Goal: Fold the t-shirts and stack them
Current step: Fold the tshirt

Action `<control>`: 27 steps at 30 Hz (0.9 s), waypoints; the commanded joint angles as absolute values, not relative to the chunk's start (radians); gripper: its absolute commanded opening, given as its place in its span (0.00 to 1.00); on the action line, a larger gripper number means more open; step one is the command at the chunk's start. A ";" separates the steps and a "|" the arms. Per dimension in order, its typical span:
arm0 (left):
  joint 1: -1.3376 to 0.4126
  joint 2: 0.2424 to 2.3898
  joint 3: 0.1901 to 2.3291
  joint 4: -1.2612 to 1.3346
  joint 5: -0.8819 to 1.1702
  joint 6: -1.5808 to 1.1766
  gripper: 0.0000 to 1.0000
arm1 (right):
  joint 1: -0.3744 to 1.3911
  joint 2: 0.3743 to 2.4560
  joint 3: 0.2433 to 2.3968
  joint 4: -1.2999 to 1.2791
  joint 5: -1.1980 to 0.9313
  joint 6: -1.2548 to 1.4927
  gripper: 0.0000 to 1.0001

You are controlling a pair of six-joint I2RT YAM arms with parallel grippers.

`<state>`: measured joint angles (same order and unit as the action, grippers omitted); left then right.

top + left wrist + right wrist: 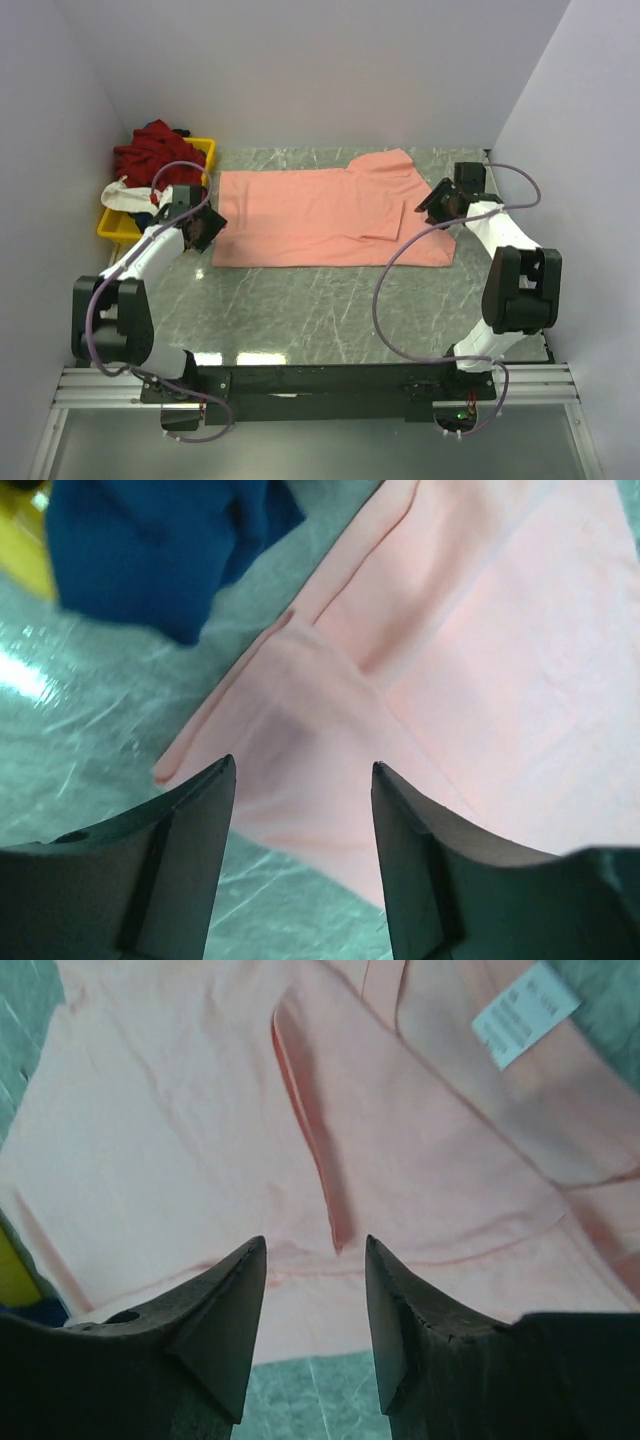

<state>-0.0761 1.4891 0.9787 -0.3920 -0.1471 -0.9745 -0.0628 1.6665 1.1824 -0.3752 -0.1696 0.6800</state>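
Salmon-pink t-shirt (330, 215): spread flat on the tabletop (320, 310), running along the far edge. The straight hem is toward the left edge, the neck with its white label (522, 1012) toward the right. One side flap looks folded in over the body; the creases lie fairly smooth.

Left pincer (300, 770): hovers just over the hem-end corner, jaws well apart, nothing between them.
Right pincer (315, 1245): hovers over the neck-end near edge, jaws likewise apart, empty.

My read: a fold is laid down and a fresh grip is due.
- Bring each pincer low at a doubled edge so both layers enter the jaws, not just the top one.
- Close both together.
- Lift only enough to clear the cloth, and carry evenly so the crease stays straight.

Far-left corner: yellow tray (207, 148) holds the dark red shirt (155, 150), white shirt (125, 195) and blue shirt (150, 550), unfolded, with the blue cloth hanging near the left pincer. I steer clear of it.
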 commanded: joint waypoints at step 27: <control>-0.078 1.292 0.739 -0.318 -0.067 -0.983 0.58 | 0.123 1.862 1.127 -0.207 -0.137 0.716 0.31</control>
<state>-0.0761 1.3296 0.7395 -0.3313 -0.0681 -0.9890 0.1032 1.8397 1.0885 -0.2249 -0.1467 0.7086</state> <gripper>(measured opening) 0.581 0.331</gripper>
